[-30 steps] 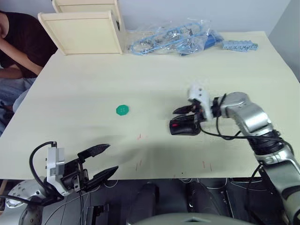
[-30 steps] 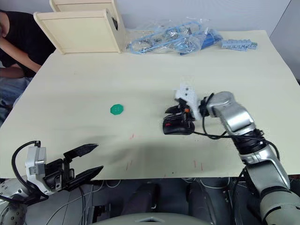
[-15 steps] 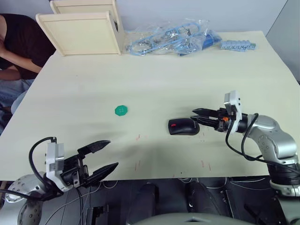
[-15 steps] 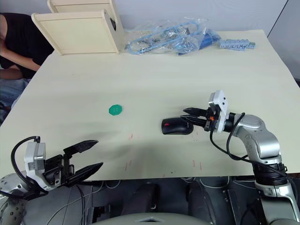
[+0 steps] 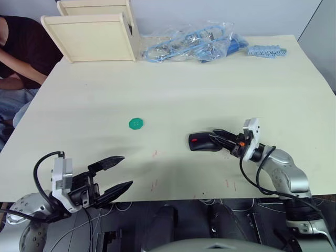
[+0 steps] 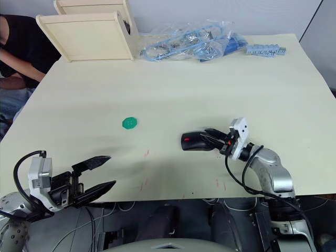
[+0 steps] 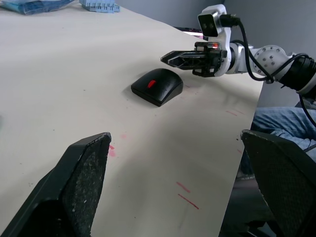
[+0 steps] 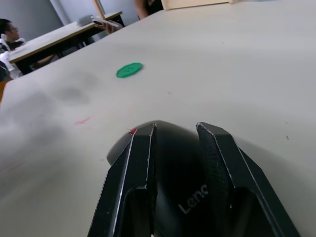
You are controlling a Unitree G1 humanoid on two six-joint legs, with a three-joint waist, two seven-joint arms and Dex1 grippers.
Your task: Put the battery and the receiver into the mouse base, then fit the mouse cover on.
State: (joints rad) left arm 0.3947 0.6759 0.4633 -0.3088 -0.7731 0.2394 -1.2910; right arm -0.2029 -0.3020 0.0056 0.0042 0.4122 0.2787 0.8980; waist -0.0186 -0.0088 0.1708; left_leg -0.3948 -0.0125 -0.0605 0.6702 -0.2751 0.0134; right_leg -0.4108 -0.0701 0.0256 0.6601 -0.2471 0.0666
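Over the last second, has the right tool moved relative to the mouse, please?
Yes. The right tool swung from above the mouse to its right end, low over the table.

1. I can't see the mouse cover's [image 8: 170, 163] near end in the right wrist view; the right gripper's fingers [image 8: 132, 190] cross it and the frame's edge cuts it

2. From the head views I can't tell whether the right gripper [image 5: 216, 137] touches the cover

3. The person [image 5: 21, 50] beside the table [image 5: 173, 89] is cut off by the frame's edge

4. The tangle inside the plastic bag [image 5: 191, 41] is too small to sort out
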